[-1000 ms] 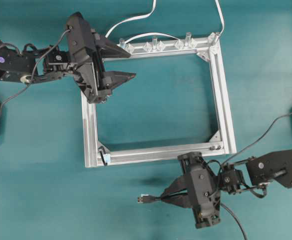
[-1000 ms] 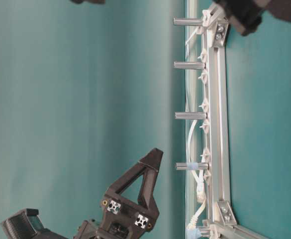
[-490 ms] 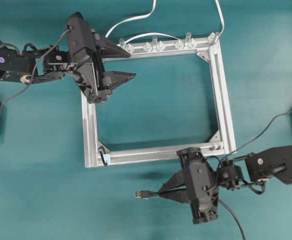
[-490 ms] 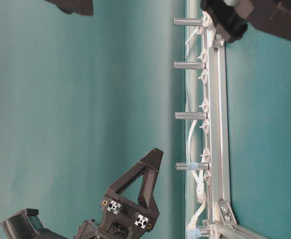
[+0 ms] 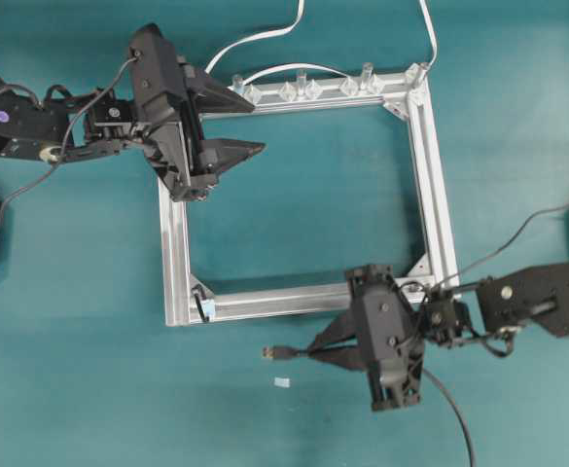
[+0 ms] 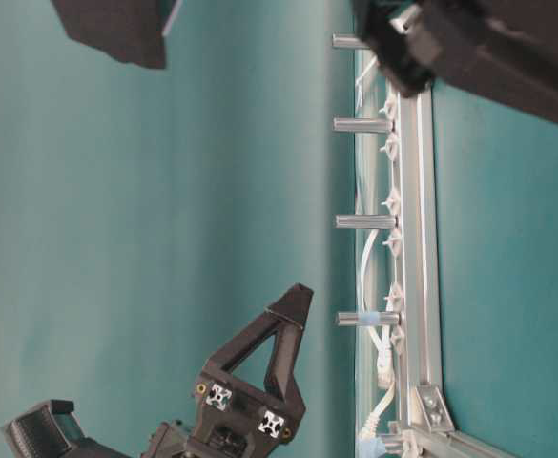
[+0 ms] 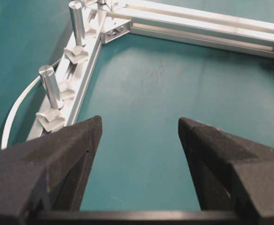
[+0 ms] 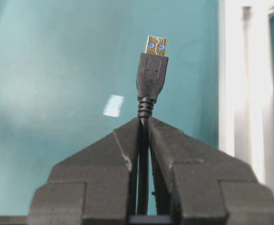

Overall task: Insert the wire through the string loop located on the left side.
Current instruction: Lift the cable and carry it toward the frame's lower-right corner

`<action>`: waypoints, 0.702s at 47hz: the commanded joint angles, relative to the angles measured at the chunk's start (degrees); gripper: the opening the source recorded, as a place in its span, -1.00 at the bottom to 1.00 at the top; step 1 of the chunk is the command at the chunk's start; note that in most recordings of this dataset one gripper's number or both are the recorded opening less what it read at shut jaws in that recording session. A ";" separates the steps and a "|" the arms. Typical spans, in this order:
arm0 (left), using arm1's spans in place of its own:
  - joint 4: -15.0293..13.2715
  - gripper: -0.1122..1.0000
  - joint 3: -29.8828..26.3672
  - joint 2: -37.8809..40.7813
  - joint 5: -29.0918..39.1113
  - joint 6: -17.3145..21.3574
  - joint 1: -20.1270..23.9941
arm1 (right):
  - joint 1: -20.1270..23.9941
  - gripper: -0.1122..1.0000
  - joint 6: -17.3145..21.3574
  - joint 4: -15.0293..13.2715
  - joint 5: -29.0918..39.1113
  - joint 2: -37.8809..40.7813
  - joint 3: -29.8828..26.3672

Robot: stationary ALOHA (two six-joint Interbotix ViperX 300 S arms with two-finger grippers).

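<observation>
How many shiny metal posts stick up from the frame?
5, all along the frame's far bar: one at the left end, one next to it, one near the middle, one further right, one at the right corner. The one at the left end is hidden from above by the left gripper.

No text, label, brand, number or sign can be read in any view. Screw holes alone are seen on the left gripper's [image 6: 293, 315] mount, and nothing is printed on the plug of the wire [image 8: 151, 70].

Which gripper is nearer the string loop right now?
Right. The right gripper, holding the wire, sits just past the frame's near bar from the string loop; the left gripper hovers at the far corner.
</observation>
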 commanded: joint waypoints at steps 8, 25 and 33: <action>0.18 0.49 -0.18 -1.32 -0.26 0.26 -0.88 | -3.08 -0.61 -1.76 -0.70 0.79 -4.31 0.88; 0.18 0.49 0.18 -1.41 -0.26 0.18 -1.76 | -5.98 -0.61 -4.92 -0.79 3.43 -5.01 1.14; 0.18 0.49 0.18 -1.41 -0.26 0.18 -1.76 | -6.68 -0.61 -5.19 -0.79 3.52 -5.01 1.23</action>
